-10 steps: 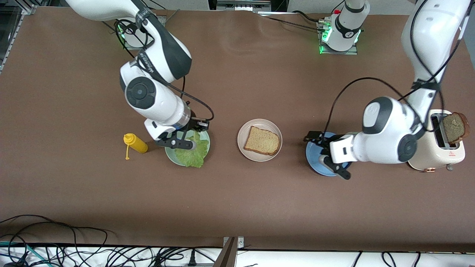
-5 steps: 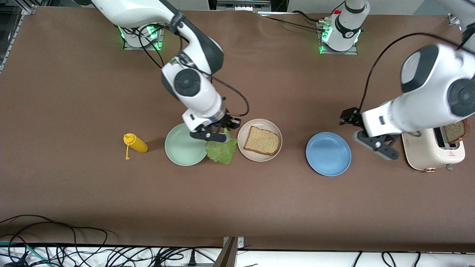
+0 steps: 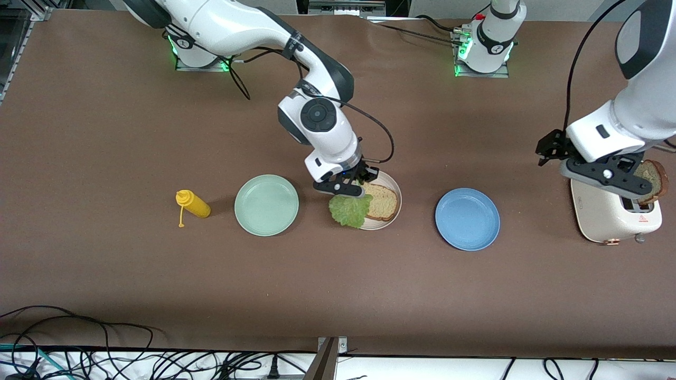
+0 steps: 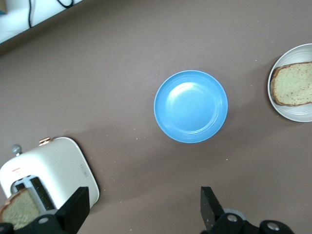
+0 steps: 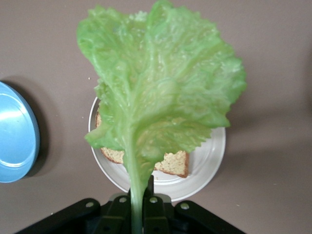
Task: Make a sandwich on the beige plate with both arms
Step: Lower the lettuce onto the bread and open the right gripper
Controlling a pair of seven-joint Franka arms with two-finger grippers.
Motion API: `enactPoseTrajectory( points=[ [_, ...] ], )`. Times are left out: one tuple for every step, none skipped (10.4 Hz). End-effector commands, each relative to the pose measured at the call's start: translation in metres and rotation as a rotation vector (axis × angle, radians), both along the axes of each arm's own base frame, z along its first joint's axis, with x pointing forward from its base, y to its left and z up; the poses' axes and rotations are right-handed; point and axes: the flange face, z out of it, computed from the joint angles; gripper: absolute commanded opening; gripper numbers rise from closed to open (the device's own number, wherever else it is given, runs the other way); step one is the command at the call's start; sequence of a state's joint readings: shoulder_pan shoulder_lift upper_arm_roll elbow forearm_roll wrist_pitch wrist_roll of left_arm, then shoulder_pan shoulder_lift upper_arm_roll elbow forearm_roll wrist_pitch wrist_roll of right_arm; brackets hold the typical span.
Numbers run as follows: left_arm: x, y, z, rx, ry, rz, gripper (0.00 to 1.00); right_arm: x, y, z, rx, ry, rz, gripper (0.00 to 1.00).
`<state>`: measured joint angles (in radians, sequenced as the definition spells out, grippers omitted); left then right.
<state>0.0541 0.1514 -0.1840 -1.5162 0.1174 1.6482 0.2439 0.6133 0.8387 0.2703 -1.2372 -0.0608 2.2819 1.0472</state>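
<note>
The step in hand is layering: the right tool [image 3: 342, 188], clamped tight on the stalk of the lettuce leaf [image 3: 349, 210], hangs over the beige plate [image 3: 393, 212], which sits on the tabletop [image 3: 338, 274] between the mint-green plate [image 3: 266, 205] and the blue plate [image 3: 467, 218]. One bread slice [image 3: 383, 201] already lies on the beige plate, and the leaf dangles over the slice's edge toward the mint-green plate, partly covering it in the right wrist view. The next move, by my reading, calls for centring the leaf above the slice, lowering it until it drapes flat, then letting go of the stalk. The left tool [image 3: 603, 174] is over the toaster [image 3: 612, 216], its jaws spread wide and holding nothing; a second bread slice [image 3: 654, 181] stands up out of the toaster slot just beside it. That tool looks set to descend on that slice and grip it for the top layer.
</note>
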Motion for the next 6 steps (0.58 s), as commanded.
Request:
enactPoseTrajectory(
  points=[
    [-0.04,0.017,0.007,-0.049,0.001,0.051,1.0,-0.004,0.02,-0.016,0.016,-0.044,-0.005,0.0],
    [-0.05,0.022,0.008,-0.046,-0.003,0.059,1.0,-0.009,0.026,-0.023,0.025,-0.05,0.002,0.0],
    [-0.055,0.024,0.006,-0.042,0.001,0.059,1.0,-0.009,0.028,-0.033,0.043,-0.06,-0.008,0.0],
    [-0.055,0.026,0.004,-0.054,0.004,0.064,1.0,-0.008,0.029,-0.041,0.06,-0.07,-0.014,0.0],
    [-0.056,0.022,0.007,-0.054,0.005,0.064,1.0,-0.011,0.034,-0.049,0.073,-0.077,-0.012,0.0],
    [-0.055,0.023,0.009,-0.051,0.014,0.068,1.0,-0.017,0.04,-0.056,0.095,-0.084,-0.022,0.0]
  ],
)
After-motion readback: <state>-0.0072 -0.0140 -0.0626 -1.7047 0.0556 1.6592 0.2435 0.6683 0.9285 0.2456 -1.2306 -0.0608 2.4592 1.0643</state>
